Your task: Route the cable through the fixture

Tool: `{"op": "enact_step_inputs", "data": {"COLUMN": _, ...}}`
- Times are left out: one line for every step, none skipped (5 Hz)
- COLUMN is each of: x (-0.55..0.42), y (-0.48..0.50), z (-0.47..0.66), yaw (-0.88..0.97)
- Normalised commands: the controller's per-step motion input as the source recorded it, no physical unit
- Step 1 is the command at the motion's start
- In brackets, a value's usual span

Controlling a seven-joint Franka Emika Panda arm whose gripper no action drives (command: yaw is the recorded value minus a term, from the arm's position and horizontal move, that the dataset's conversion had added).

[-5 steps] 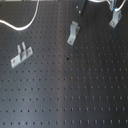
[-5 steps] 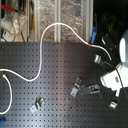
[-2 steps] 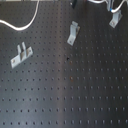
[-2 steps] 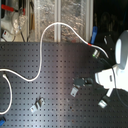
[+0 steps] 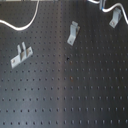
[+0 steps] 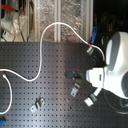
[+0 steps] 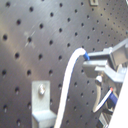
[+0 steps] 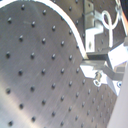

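My gripper [image 7: 100, 67] is clamped on the cable [image 7: 70, 80] partway along. The fixture [image 7: 42, 102] stands just beside the trailing cord, alongside its run.

We see the white cable [image 6: 56, 30] arcing from the second exterior view's left edge to upper right; the small grey fixture [image 5: 114, 19] sits upper right in the first exterior view.

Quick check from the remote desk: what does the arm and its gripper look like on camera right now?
In the second exterior view the arm is a bulky, rounded, glossy white shell. In the first wrist view the gripper shows grey metal fingers with the white cable running into them.
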Motion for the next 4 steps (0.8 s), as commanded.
{"op": "enact_step_inputs", "data": {"x": -0.420, "y": 0.462, "z": -0.19, "yaw": 0.29}}
{"op": "enact_step_inputs", "data": {"x": -0.126, "y": 0.166, "z": 0.00, "yaw": 0.00}}
{"op": "enact_step_inputs", "data": {"x": -0.033, "y": -0.249, "z": 0.03, "yaw": -0.21}}
{"op": "enact_step_inputs", "data": {"x": -0.043, "y": -0.510, "z": 0.00, "yaw": -0.50}}
